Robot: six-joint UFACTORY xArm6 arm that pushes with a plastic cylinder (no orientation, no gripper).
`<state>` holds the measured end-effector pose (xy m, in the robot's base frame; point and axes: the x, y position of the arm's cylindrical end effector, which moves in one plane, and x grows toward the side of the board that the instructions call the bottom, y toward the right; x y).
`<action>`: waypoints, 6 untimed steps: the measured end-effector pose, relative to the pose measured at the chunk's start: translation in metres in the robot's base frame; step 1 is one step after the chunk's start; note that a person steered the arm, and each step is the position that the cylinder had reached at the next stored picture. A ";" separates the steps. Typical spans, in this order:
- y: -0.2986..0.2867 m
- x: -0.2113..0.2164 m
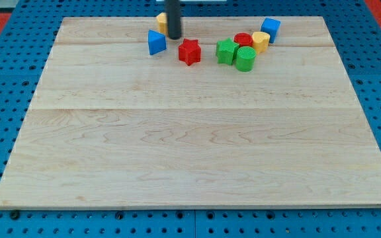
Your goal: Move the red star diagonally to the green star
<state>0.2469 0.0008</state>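
The red star (189, 51) lies near the view's top, left of centre of the block group. The green star (226, 51) lies to its right with a small gap between them. My tip (174, 37) stands just up and left of the red star, apart from it, and right of the blue triangle (155, 43). A yellow block (161, 22) is partly hidden behind the rod.
A green cylinder (245, 59) touches the green star's right side. A red cylinder (243, 40), a yellow block (260, 41) and a blue cube (270, 29) cluster at the top right. The wooden board (190, 152) lies on a blue pegboard.
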 end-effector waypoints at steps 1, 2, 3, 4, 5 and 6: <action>0.007 -0.027; -0.026 -0.044; -0.036 -0.049; -0.041 -0.050; -0.034 -0.048; -0.005 -0.013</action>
<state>0.2343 -0.0046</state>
